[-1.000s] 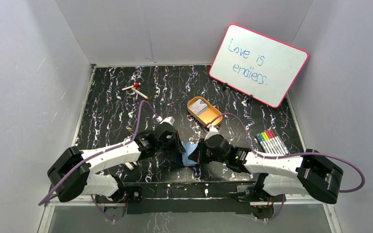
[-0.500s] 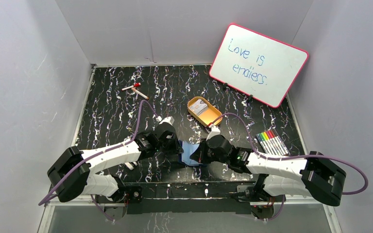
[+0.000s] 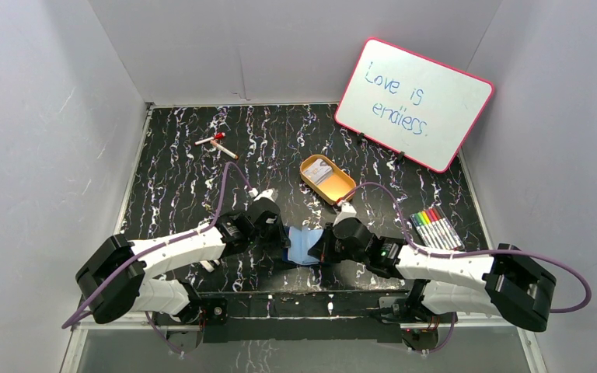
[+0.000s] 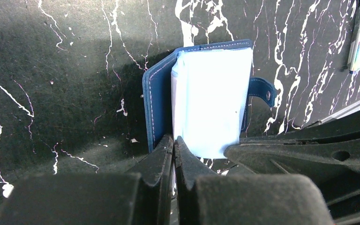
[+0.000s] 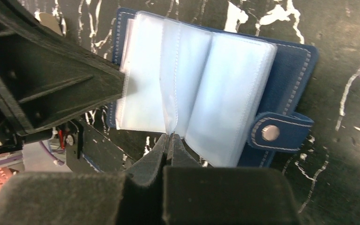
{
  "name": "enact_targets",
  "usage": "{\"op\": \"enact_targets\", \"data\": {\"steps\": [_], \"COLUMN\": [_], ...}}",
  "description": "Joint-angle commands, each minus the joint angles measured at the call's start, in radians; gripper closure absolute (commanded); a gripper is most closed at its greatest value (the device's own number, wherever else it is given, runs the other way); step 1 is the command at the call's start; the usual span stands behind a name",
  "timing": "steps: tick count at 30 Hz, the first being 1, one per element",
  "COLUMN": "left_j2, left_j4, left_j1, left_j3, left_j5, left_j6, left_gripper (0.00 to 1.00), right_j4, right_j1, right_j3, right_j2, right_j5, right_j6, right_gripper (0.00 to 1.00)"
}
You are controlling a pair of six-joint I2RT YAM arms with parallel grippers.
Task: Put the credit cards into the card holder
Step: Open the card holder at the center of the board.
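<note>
The card holder (image 3: pixel 304 245), navy with pale clear sleeves, lies open on the black marbled table between my two grippers. In the left wrist view my left gripper (image 4: pixel 174 139) is shut on the near edge of a sleeve (image 4: pixel 211 103) beside the navy cover (image 4: pixel 158 93). Seen from the right wrist, the sleeves fan out and my right gripper (image 5: pixel 169 137) is shut on the lower edge of a middle sleeve (image 5: pixel 187 89). The snap tab (image 5: pixel 279 132) hangs off the right side. Pale credit cards (image 3: pixel 322 172) seem to lie in the orange tin.
The oval orange tin (image 3: pixel 343 189) sits behind the grippers. A pink-framed whiteboard (image 3: pixel 413 103) leans at the back right. Several coloured markers (image 3: pixel 434 227) lie at the right. A red-capped pen (image 3: pixel 216 142) lies at the back left. White walls enclose the table.
My left gripper has closed on a sleeve of the card holder. The right gripper has drawn slightly right, and the holder between them now lies more spread open.
</note>
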Motion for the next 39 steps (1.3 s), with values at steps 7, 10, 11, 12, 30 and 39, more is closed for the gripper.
{"op": "enact_targets", "data": {"steps": [7,10,11,12,30,39], "left_j2": [-0.009,-0.006,-0.003,-0.002,0.015,0.015], "left_j4": [-0.050,-0.073,-0.082,-0.085,-0.050,-0.033], "left_j1": [-0.003,-0.003,-0.004,-0.002,-0.003,-0.003], "left_j3": [0.039,0.061,0.068,0.075,0.101,0.096], "left_j5": [-0.010,-0.015,-0.015,-0.015,0.023,0.060], "left_j6": [0.011,0.015,0.017,0.019,0.002,-0.003], "left_gripper": [1.00,1.00,1.00,1.00,1.00,1.00], "right_j4": [-0.218,-0.249,-0.248,-0.245,0.012,-0.036], "right_j1": [-0.002,-0.002,-0.002,-0.002,-0.003,-0.002], "right_j3": [-0.005,0.011,0.022,0.033,0.190,0.211], "right_j2": [-0.107,-0.153,-0.170,-0.184,0.091,0.146], "right_j5": [0.132,0.153,0.157,0.156,-0.074,-0.038], "right_j6": [0.065,0.045,0.029,0.008,-0.117,-0.104], "right_gripper": [0.81,0.61,0.57,0.53,0.49,0.55]}}
